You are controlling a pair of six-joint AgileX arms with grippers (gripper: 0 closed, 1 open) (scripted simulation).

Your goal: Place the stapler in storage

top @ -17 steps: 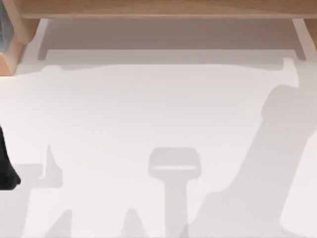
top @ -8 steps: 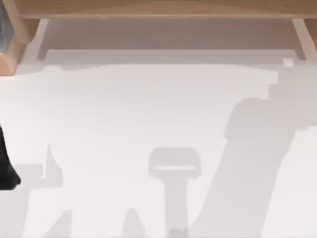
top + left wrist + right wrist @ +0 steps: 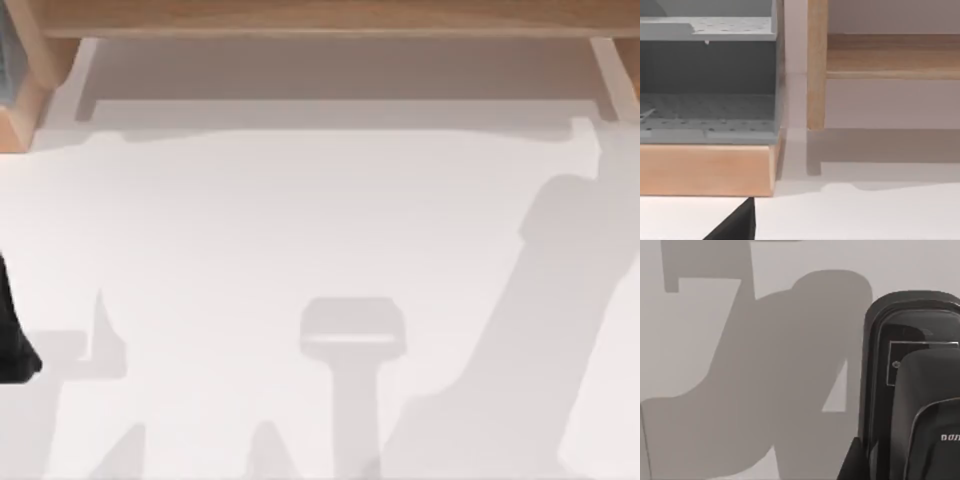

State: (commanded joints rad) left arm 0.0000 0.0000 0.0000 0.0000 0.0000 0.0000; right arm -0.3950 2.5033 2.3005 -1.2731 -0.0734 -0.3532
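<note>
Grip state can't be told for either arm. Black rounded oblong stapler with thin light-grey edge (image 3: 912, 390) sits close up to the right wrist camera, white tabletop (image 3: 700, 340) behind it; held or not, unclear. Left arm (image 3: 12, 335) is parked at the table's left edge, facing the grey perforated 2-tier storage rack in a light wood frame (image 3: 710, 115). Likely step: transport to storage. Next move needs the stapler carried across to a grey tier, then released.

Matt white table (image 3: 300, 220); wooden shelf (image 3: 330, 15)
</note>
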